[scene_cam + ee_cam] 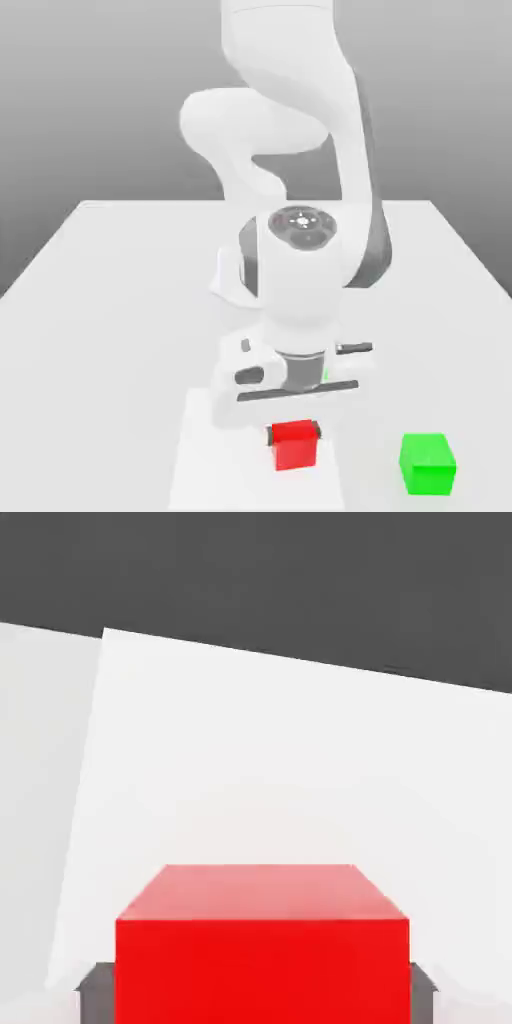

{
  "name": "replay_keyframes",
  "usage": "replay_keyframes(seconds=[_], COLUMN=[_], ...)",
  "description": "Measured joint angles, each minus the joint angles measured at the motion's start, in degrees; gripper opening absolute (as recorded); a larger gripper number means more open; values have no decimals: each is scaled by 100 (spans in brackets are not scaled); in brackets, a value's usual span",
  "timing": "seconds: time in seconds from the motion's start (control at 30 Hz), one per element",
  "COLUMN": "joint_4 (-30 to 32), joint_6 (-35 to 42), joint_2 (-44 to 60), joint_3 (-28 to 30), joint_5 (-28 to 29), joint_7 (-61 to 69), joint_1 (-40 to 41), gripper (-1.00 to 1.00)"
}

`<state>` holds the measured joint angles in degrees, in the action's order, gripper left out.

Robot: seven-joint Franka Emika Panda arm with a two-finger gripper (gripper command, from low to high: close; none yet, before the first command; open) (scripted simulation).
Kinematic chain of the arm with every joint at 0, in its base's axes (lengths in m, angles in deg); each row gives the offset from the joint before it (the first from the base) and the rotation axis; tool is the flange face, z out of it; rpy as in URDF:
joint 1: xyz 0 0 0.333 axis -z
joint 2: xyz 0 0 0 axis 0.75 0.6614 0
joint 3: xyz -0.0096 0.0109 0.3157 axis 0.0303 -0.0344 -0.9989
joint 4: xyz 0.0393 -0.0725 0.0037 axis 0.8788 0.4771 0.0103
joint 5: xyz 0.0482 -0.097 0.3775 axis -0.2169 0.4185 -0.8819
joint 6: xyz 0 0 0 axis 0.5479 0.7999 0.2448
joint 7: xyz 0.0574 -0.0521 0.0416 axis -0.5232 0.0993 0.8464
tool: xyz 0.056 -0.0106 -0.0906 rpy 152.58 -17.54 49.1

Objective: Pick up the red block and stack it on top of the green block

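The red block point(295, 445) sits between the two dark fingers of my gripper point(294, 432), near the front of the white table point(120, 300). In the hand view the red block point(262, 947) is close up, with a grey finger pressed flush against each of its sides, so the gripper point(262, 994) is shut on it. I cannot tell whether the block rests on the table or hangs just above it. The green block point(427, 462) stands alone on the table, toward the exterior view's right of the red block and a little nearer the front edge.
The white arm point(300, 180) rises over the table's middle, behind the blocks. A brighter white patch point(200, 460) lies on the tabletop under and beside the gripper. The table's front edge runs close to both blocks.
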<state>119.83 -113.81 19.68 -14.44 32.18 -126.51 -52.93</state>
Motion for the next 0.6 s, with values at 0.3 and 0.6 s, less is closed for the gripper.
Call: replay_keyframes(seconds=[0.3,0.6], joint_4=[-31,-1158], joint_6=[1114,1330], joint_2=[-1080,-132], joint_3=[-240,-906], joint_5=[-107,444], joint_7=[237,686], joint_1=[-79,-909], gripper=[-100,-100])
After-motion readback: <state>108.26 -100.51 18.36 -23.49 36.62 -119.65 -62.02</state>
